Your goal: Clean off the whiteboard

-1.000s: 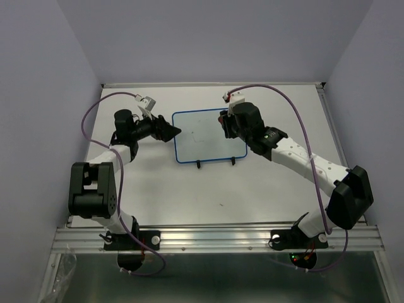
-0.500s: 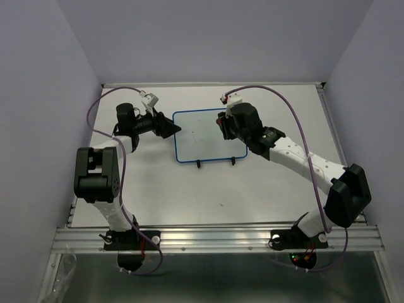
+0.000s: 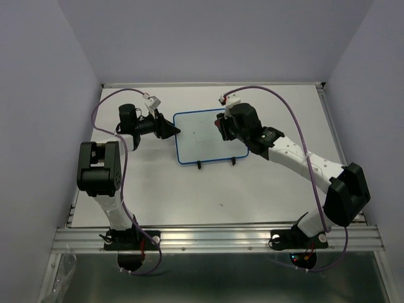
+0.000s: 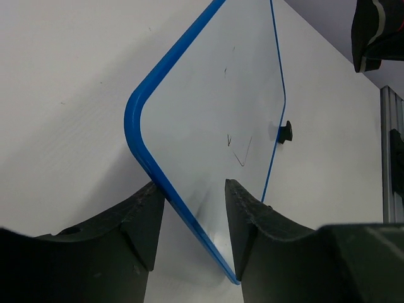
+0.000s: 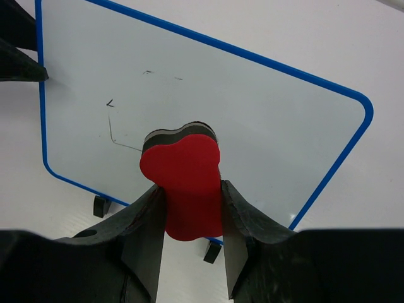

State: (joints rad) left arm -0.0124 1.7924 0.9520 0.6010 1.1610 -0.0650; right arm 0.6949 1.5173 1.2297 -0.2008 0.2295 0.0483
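Whiteboard [image 3: 202, 142]: white face, thin blue rim, set toward the far middle of the desk [image 3: 265, 183]. It is propped on two small black feet [image 5: 101, 205] along its near edge, so the face slopes a little toward me.

Marks [image 5: 110, 129]: a few thin black strokes on the left half of the face, with fainter dashes above them. The right half reads as wiped, so I judge the job part done.

Left tool [image 4: 192, 189]: reaches in from the left, its fingers standing either side of the board's left rim close to a rounded corner. One finger touches the blue edge and the other lies over the white face. I cannot tell whether they pinch the board or only straddle it. Purpose, as I judge it: to brace the light board so it does not slide under rubbing.

Right tool [image 5: 189, 189]: clamped on the eraser, one finger on each flank.

Eraser [image 5: 180, 161]: red block with a dark felt layer turned to the board. I hold it over the lower middle of the face, just right of the long stroke. Whether the felt presses on the surface I cannot tell. It is placed for a sweep left across the strokes.
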